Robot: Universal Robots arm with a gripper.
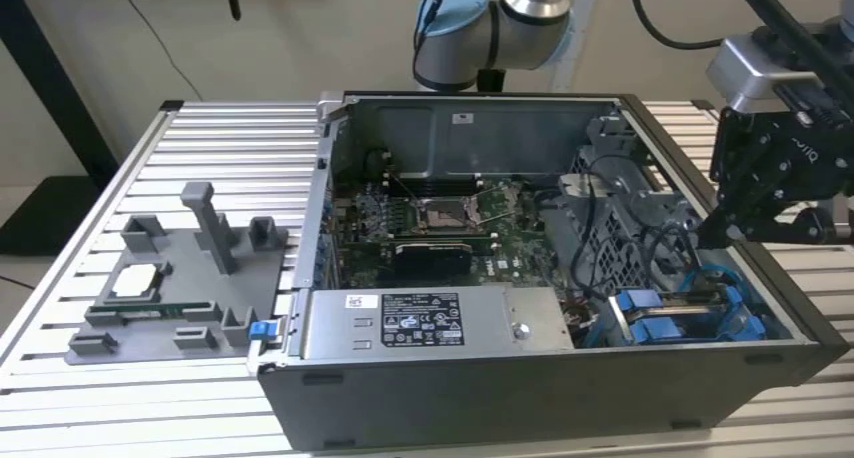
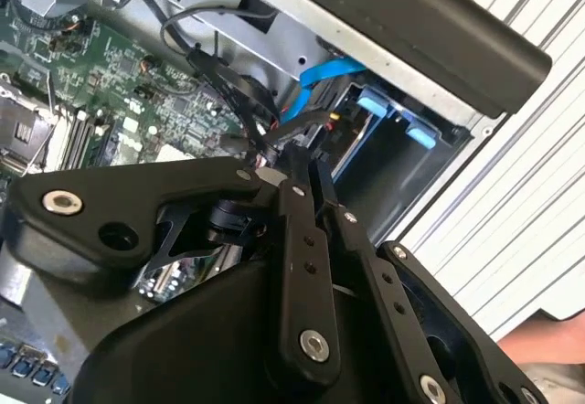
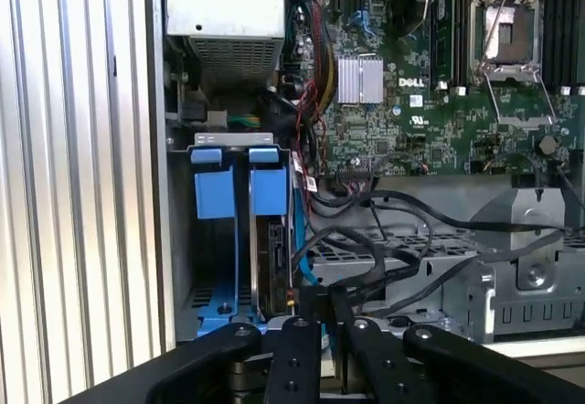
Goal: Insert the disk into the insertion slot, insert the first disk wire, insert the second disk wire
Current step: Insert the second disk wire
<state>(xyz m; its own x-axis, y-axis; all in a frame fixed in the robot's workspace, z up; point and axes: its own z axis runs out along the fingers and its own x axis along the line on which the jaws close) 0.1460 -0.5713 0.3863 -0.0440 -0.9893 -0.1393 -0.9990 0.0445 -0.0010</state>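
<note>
Item one, nearest: my gripper (image 3: 327,300), one unit with two black fingers (image 3: 294,354). In both wrist views the fingers are drawn narrow, tips almost meeting, and they pinch one black wire (image 3: 370,271) that loops up from the tips across the case interior.

Item two, just beyond the fingertips: the insertion slot (image 3: 233,138), a bay in the grey metal cage at the corner of the open computer case (image 1: 534,388). I count two blue carrier tabs (image 3: 268,191) side by side in it. Under the tab nearer the motherboard sits the disk (image 3: 276,262) – one only, seen edge-on, dark, seated down in the bay. It lies directly ahead of my fingertips, close, but apart from them. The other blue carrier (image 3: 212,194) stands beside it; whether it holds a drive, I cannot tell. One blue flat cable (image 3: 301,239) runs along the disk's edge.

Item three, further in: one green motherboard (image 3: 430,121) with one open processor socket (image 3: 505,34), and several loose black cables over the grey bracket work – the number cannot be fixed.

Item four: one silver power-supply box (image 3: 224,2), beyond the slot along the case wall.

Item five, farthest: in the exterior view, the slatted metal table (image 1: 200,128) carries the case, and at the exterior view's left stands one grey fixture tray (image 1: 174,278), well apart from my gripper.
</note>
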